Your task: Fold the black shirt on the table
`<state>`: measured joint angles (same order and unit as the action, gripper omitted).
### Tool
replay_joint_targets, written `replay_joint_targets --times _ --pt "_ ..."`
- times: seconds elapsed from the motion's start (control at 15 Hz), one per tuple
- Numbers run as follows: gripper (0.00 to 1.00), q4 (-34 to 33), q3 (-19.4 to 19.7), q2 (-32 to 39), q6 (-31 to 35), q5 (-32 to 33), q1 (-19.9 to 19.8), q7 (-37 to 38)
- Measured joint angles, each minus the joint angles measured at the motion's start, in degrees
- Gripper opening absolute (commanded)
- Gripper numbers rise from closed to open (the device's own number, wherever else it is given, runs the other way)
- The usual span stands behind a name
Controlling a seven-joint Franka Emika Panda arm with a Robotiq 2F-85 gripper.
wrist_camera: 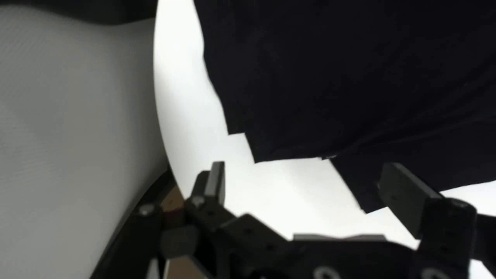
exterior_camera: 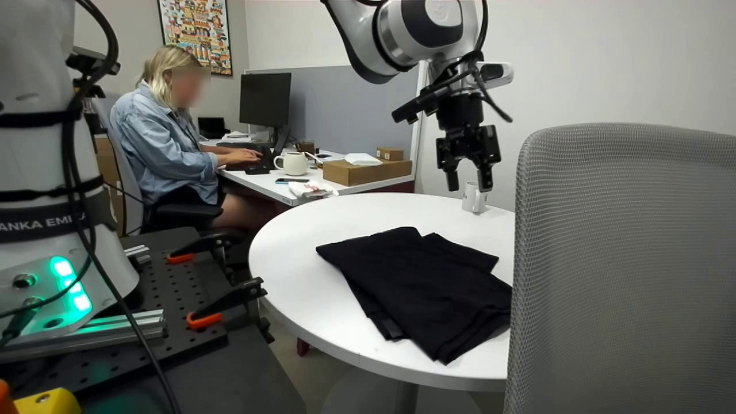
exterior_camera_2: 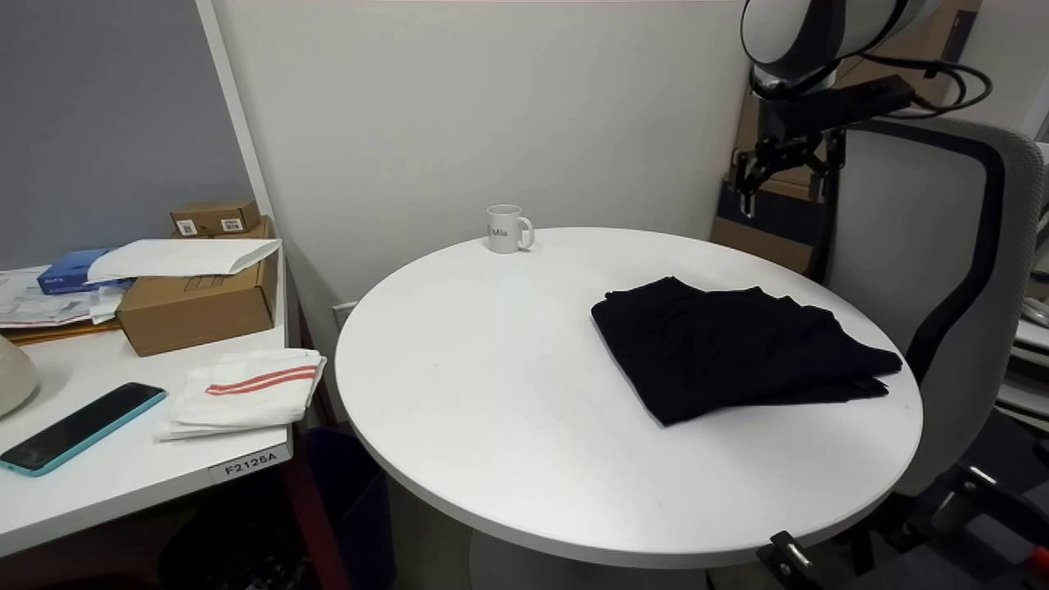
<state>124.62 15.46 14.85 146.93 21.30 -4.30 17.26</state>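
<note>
Shirt [exterior_camera: 425,287] on the desk [exterior_camera: 293,253], lower than the pincer [exterior_camera: 470,183]
In an exterior view, a mug [exterior_camera: 472,202] stands behind the pincer on the desk; a chair [exterior_camera: 621,276] is right of the pincer, a person [exterior_camera: 164,144] well to the left.

Was white along the arm [exterior_camera: 359,29], with dark rounded covers [exterior_camera: 431,37] and a silvery ring [exterior_camera: 390,40]. Had black straps [exterior_camera: 34,119] around a white base [exterior_camera: 34,155] and black cables [exterior_camera: 70,144] in front. Read "ANKA EMI" on a dark band [exterior_camera: 40,223]; glowed green from lights [exterior_camera: 73,286] below. Ended in a black gripper [exterior_camera: 469,181] with round screw heads [wrist_camera: 197,200] and grey pads [wrist_camera: 405,193].
</note>
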Motion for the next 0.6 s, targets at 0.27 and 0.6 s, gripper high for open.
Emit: replay_joint_targets --times 0.27,0.6 --pt "1.0 13.74 -3.64 -7.84 3.87 -5.86 -0.05 -4.31" --pt "1.0 26.58 -6.6 -17.51 5.49 -10.58 -0.01 -9.28"
